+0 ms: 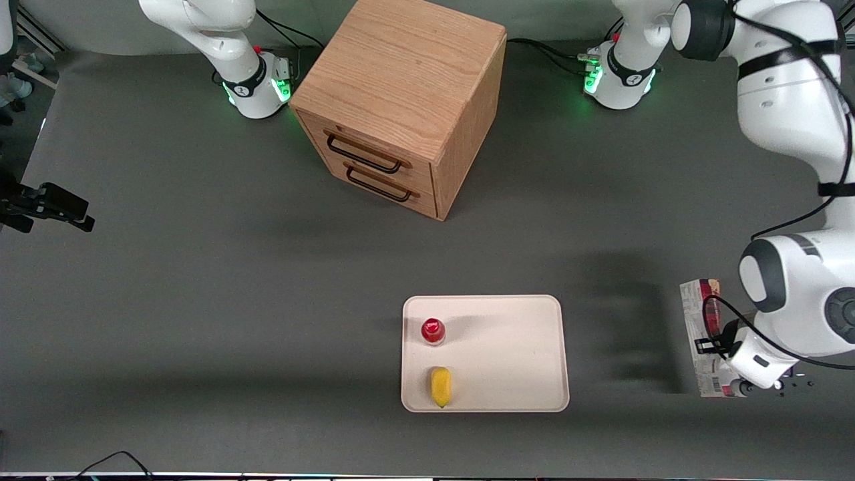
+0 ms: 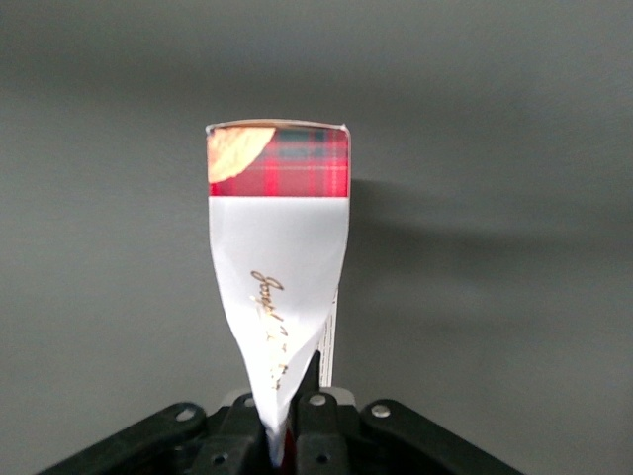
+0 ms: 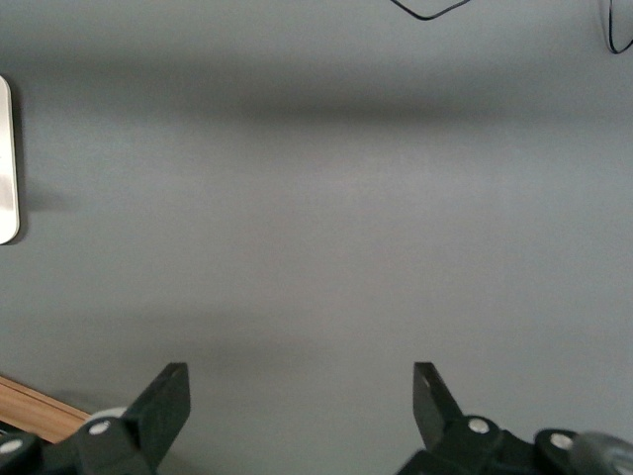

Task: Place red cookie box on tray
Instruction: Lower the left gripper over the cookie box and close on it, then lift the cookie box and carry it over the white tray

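Gripper (image 2: 289, 421) clamped on box (image 2: 282, 247) end; gold script on white face unreadable; tray (image 1: 528, 354) well apart.

A wooden drawer cabinet (image 1: 399, 100) with two dark-handled drawers stands on the grey table (image 1: 200, 300), far from the front camera. Nearer that camera, a small red-capped bottle (image 1: 433, 331) stands upright beside a yellow object (image 1: 441, 386), slightly apart.
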Robot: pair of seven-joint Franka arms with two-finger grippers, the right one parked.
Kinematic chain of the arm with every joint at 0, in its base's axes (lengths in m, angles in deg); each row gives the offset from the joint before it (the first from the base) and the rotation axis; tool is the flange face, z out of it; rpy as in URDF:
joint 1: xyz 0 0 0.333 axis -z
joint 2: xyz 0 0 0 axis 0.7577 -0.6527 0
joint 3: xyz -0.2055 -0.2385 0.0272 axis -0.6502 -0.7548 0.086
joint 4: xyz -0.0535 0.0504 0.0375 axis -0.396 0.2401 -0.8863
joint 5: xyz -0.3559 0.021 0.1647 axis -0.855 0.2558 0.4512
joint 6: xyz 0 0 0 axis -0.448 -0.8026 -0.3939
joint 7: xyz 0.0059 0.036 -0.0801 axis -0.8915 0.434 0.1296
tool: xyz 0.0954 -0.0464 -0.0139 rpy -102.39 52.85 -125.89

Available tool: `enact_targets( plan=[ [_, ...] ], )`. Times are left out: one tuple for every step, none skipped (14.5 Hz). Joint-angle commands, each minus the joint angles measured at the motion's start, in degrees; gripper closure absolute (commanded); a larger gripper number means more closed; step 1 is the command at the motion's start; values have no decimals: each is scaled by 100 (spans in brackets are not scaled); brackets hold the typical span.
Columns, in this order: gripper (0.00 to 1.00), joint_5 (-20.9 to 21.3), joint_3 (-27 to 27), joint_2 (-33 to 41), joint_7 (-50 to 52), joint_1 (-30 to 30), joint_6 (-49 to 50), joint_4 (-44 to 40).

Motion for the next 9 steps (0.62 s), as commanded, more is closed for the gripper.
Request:
enact_targets(
  plan=[
    [100, 645, -585, 107, 807, 113, 740, -589],
    [100, 821, -867, 107, 1088, 122, 899, -713],
    [100, 1022, -1183, 98, 1317, 122, 935, -784],
    [100, 1155, -1482, 81, 1493, 130, 927, -819],
    [100, 1269, -1738, 46, 1712, 148, 866, -898],
    [100, 1323, -1914, -33, 1871, 200, 796, -1012],
    [100, 1332, -1986, -190, 1968, 279, 647, -1100],
    [100, 1358, -1995, -314, 2135, 436, 428, -1127],
    [100, 1515, -1995, -498, 2615, 577, 165, -1136]
  ],
)
